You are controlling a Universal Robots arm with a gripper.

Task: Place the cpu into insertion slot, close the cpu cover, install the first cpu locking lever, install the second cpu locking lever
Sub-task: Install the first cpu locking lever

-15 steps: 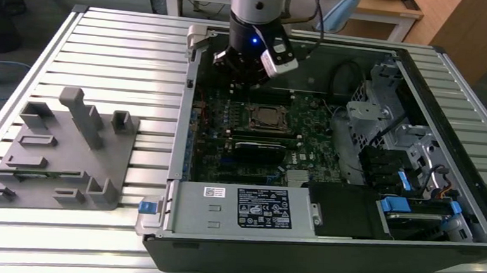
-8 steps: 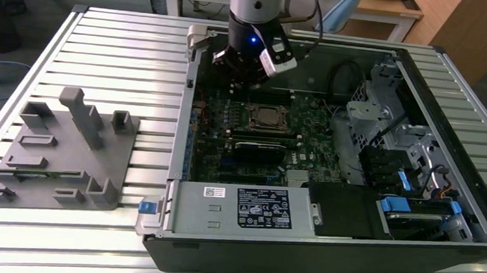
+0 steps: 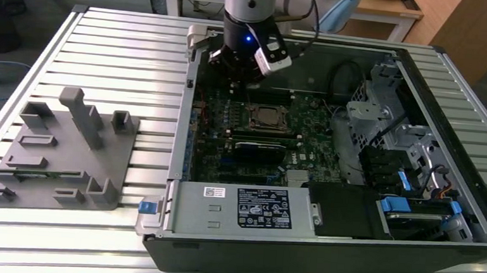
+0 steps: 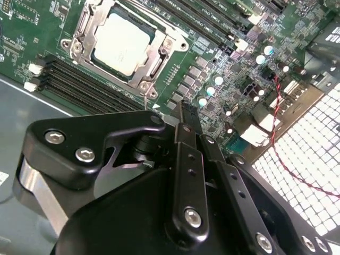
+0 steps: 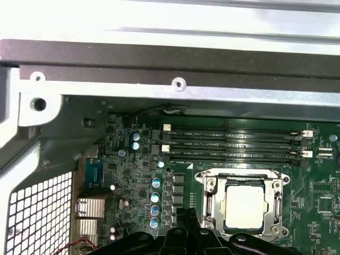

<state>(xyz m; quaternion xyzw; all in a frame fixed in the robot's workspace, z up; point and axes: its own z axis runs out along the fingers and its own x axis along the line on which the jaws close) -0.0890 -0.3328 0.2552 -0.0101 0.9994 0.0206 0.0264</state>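
The cpu [image 4: 121,42] lies seated in the insertion slot [image 3: 252,116], the cpu cover [image 4: 156,56] down around it. Just beside the slot hangs the gripper [image 4: 186,109], closed on nothing. I judge its tip should bear squarely on the thin locking lever [image 4: 145,98], not the cover.

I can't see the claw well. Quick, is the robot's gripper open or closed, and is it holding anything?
Gripper: closed, holding nothing; the cpu lies apart from it.
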